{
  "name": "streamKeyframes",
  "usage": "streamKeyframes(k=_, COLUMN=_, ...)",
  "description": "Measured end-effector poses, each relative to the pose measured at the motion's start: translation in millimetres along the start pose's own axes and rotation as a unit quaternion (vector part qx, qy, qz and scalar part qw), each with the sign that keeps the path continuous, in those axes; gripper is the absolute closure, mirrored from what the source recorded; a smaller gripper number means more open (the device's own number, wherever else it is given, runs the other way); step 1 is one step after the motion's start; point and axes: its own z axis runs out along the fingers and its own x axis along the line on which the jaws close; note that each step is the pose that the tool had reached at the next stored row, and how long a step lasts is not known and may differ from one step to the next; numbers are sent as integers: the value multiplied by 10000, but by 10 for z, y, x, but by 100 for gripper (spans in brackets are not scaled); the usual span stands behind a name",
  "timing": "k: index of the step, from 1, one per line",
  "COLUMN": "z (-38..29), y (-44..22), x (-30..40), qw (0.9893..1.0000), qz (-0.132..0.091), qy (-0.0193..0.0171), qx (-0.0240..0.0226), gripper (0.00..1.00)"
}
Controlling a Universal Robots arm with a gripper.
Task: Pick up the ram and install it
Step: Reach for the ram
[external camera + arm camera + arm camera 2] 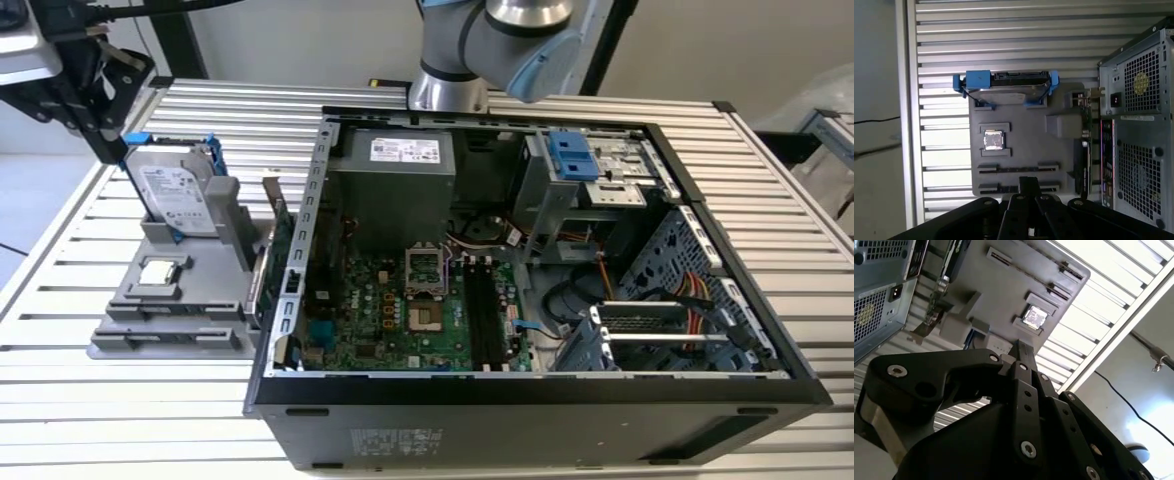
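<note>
In the first wrist view the ram (1085, 150) stands on its long edge in the long slots of the grey holder (1029, 142), just below the processor chip. Standing so, its upper edge looks free for a pinch from above. The end effector (1029, 184) hangs above the holder, closed on nothing and clear of the ram. The hard drive (1004, 85) and processor chip (993, 140) sit in their own seats. The computer case lies open, probably so its board faces up. Everything rests on a slatted metal tabletop (1004, 30); beyond it, a cable (874, 120) crosses a pale floor.
</note>
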Motion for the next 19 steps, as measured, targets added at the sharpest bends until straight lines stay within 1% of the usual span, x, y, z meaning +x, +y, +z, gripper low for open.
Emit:
streamKeyframes(k=6, z=4, y=-91, x=-5, qw=10000, qz=0, qy=0, qx=0, gripper=100)
streamKeyframes(k=12, z=7, y=-205, x=-11, qw=10000, qz=0, qy=0, qx=0, gripper=100)
streamKeyframes(k=19, z=9, y=-293, x=-16, qw=10000, qz=-8, qy=1, qx=-1, gripper=100)
